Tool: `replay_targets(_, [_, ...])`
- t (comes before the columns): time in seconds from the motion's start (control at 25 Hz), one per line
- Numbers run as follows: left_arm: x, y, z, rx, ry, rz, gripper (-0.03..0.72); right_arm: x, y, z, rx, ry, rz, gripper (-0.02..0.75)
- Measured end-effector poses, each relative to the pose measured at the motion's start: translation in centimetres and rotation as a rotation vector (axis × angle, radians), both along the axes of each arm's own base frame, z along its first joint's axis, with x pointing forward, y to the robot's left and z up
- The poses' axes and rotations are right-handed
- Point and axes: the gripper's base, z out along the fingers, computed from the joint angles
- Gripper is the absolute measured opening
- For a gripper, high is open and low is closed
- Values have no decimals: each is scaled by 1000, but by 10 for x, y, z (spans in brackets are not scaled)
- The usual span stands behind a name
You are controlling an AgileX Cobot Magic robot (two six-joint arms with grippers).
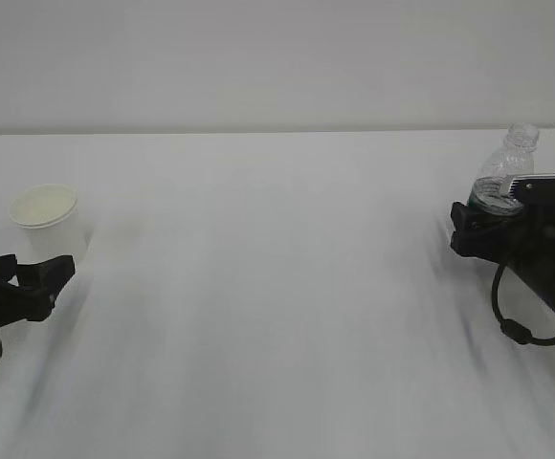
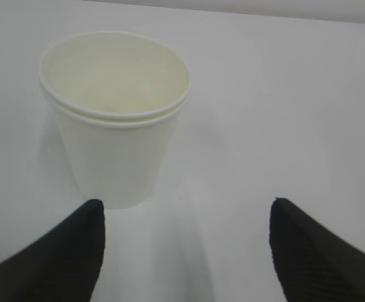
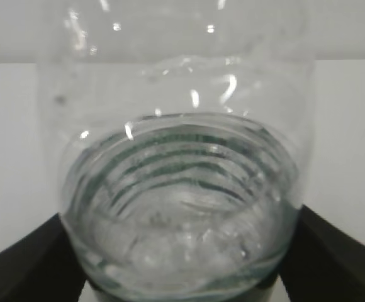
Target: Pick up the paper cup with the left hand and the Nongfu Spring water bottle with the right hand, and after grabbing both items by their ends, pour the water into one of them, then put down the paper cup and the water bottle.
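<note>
Paper cup (image 2: 116, 119) upright on worktop (image 1: 277, 287), far left, just beyond left claw (image 2: 185, 251) and offset toward its left finger; left claw spread, empty. Nongfu Spring water bottle (image 3: 179, 189) upright at far right, sitting between spread fingers of right claw (image 3: 182, 264); contact not discernible. Water (image 3: 176, 220) low in bottle.

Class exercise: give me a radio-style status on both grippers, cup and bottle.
Left gripper open, just short of the cup. Right gripper open around the bottle, water inside. Nothing in the way.
</note>
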Motion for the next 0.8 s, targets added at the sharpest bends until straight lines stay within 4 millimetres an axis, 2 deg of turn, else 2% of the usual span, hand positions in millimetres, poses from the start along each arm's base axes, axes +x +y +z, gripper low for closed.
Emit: replay_targets(0.8, [0,0,0,0,0,-5,587,17,-1,-9,0,12,-20,629])
